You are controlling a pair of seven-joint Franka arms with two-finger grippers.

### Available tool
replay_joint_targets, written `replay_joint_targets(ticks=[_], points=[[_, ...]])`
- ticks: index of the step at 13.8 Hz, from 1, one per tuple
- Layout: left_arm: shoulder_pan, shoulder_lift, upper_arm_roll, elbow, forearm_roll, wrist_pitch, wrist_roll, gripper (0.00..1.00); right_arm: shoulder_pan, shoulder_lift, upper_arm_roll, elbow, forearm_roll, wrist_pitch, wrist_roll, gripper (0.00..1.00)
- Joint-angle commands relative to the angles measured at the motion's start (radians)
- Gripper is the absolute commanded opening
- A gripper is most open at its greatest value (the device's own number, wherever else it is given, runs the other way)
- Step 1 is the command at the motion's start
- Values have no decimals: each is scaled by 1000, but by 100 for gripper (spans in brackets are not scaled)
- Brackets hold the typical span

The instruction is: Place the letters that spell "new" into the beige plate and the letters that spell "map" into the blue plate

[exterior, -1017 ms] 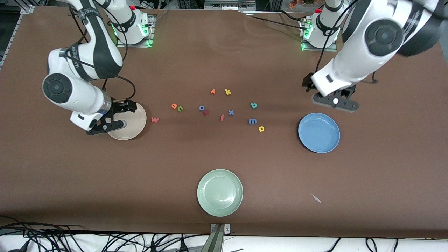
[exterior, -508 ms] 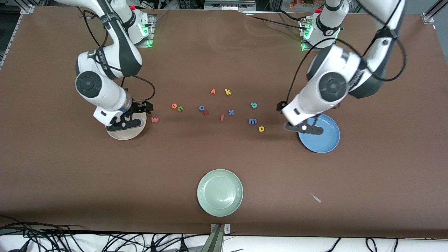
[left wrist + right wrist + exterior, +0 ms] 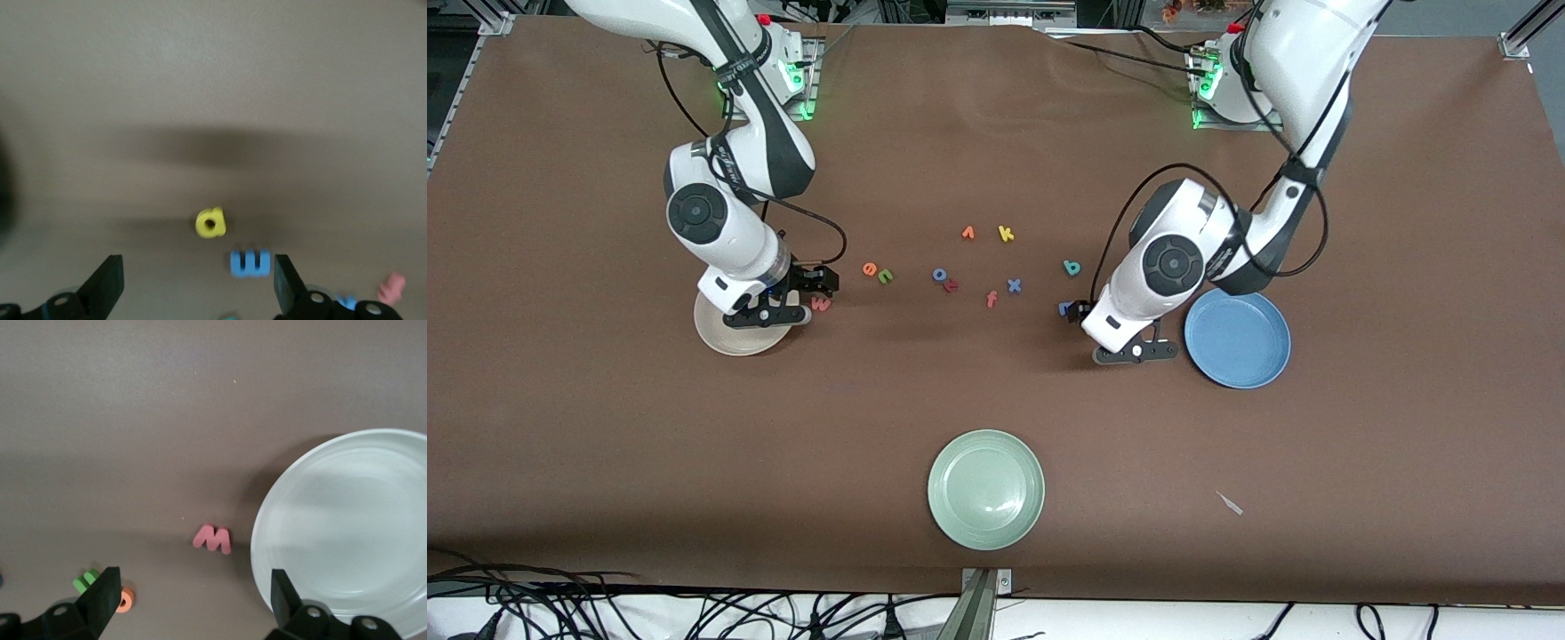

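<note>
Now both fingers (image 3: 110, 283) spread over letters

A round, shallow, pale green plate (image 3: 986, 490) sits on the brown desk (image 3: 605, 444), nearest the front camera. Farther from the camera lies a cluster of tiny foam letters: an orange "v" (image 3: 967, 233) beside a yellow "k" (image 3: 1006, 234); nearer the camera than these, a blue "o" (image 3: 940, 275) touching a red letter (image 3: 951, 286), a pink "f" (image 3: 991, 300) and a blue "x" (image 3: 1014, 285). A small pale scrap (image 3: 1230, 503) lies toward the left arm's end, near the camera's edge.
</note>
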Motion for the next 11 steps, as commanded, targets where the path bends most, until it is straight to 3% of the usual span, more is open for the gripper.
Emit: replay_joint_targets(ticks=[1, 3, 7, 10, 11], points=[[-20, 45, 9, 11, -10, 26, -37, 85, 18, 6, 1, -18, -6, 55, 73, 99], [-34, 65, 11, 9, -10, 54, -41, 69, 18, 18, 1, -30, -6, 101, 89, 99], [-32, 79, 14, 8, 17, 69, -42, 69, 18, 41, 1, -70, -6, 197, 91, 98], [-34, 95, 14, 8, 42, 74, -50, 46, 18, 52, 1, -101, -6, 246, 91, 97], [-34, 99, 14, 8, 43, 80, -57, 45, 18, 50, 1, -102, -6, 247, 91, 97]])
